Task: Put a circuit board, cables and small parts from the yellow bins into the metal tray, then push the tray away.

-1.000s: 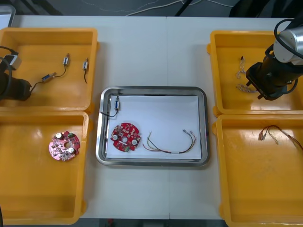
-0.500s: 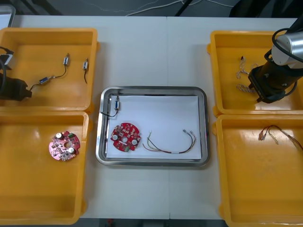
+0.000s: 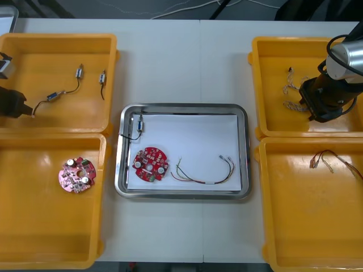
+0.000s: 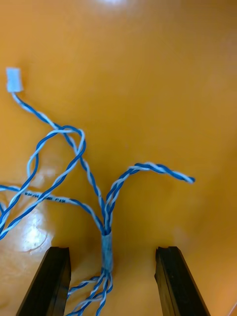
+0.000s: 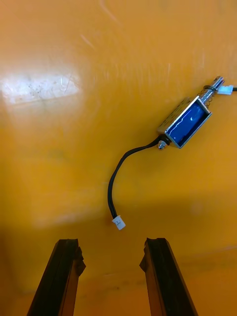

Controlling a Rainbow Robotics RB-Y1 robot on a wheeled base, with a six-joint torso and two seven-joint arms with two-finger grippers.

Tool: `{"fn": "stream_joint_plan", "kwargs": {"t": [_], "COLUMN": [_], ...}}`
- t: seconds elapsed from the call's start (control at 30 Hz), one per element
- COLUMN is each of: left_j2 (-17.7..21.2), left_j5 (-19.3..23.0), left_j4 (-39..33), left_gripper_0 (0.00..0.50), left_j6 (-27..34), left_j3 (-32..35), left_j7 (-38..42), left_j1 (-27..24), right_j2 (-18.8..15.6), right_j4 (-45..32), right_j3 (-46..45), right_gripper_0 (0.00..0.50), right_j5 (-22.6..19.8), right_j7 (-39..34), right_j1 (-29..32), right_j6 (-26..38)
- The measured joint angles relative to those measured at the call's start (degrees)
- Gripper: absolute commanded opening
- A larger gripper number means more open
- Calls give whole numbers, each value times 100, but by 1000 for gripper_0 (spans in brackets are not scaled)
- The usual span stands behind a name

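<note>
My right gripper [image 3: 313,113] [image 4: 112,254] hangs open over the far right yellow bin [image 3: 266,51]. Its fingers stand on either side of a twisted blue and white cable [image 4: 106,242] [image 3: 292,90] on the bin floor. My left gripper [image 3: 22,109] [image 5: 112,247] is open at the left edge of the far left bin [image 3: 57,38]. Just beyond its fingertips lies the white plug of a black lead [image 5: 118,223] running to a blue small metal part [image 5: 186,121] [image 3: 54,94]. The metal tray [image 3: 181,106] holds a red circuit board [image 3: 150,165], a red and yellow cable [image 3: 204,173] and a small metal part [image 3: 138,124].
Two more small metal parts [image 3: 79,72] [image 3: 102,77] lie in the far left bin. A second circuit board [image 3: 76,174] sits in the near left bin [image 3: 51,258]. Another red and yellow cable [image 3: 326,160] lies in the near right bin [image 3: 272,249].
My left gripper has opened and drawn back toward the left edge of its bin, leaving the black lead free. The right gripper has shifted slightly over the twisted cable.
</note>
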Motion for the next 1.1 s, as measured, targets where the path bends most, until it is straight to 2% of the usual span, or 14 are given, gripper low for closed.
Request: {"fn": "stream_joint_plan", "kwargs": {"t": [0.13,0.17,0.2,0.23,0.27,0.3,0.37,0.4,0.53,0.73,0.83,1.0,1.1], "left_j2": [26,33,39,48,56,64,77,80,85,96,97,98,98], "left_j5": [-67,-89,-111,-130,-145,-160,-191,-201,-225,-244,-230,-219,-223], "left_j4": [-2,-2,-2,-2,-2,-2,-3,-3,-97,-488,-522,-522,-516], "left_gripper_0": [386,387,386,387,388,400,441,450,500,500,500,500,500], "left_j6": [98,108,113,117,129,157,223,263,365,380,381,583,698], "left_j3": [-55,-89,-131,-181,-239,-307,-452,-528,-819,-1254,-1317,-1320,-1336], "left_j7": [0,0,0,0,0,0,1,1,1,0,-11,-406,-925], "left_j1": [-148,-194,-244,-293,-343,-402,-519,-582,-754,-776,-778,-845,-922], "right_j2": [0,0,0,0,0,0,0,0,1,1,1,-1,-6], "right_j4": [3,8,15,22,27,31,40,45,51,53,53,-51,-341], "right_j3": [0,0,0,0,0,0,0,0,0,0,0,-1,-1], "right_gripper_0": [494,456,382,262,208,117,20,0,0,0,0,0,0], "right_j5": [0,0,0,-1,-1,-1,-2,-2,-2,-12,-28,-30,-29], "right_j7": [0,0,0,0,0,0,0,0,0,9,116,1195,1481], "right_j1": [-5,-5,-8,-14,-18,-21,-28,-31,-36,-53,-120,-303,-356], "right_j6": [0,0,-1,-2,-2,-2,-2,-2,-2,46,368,1041,1444]}}
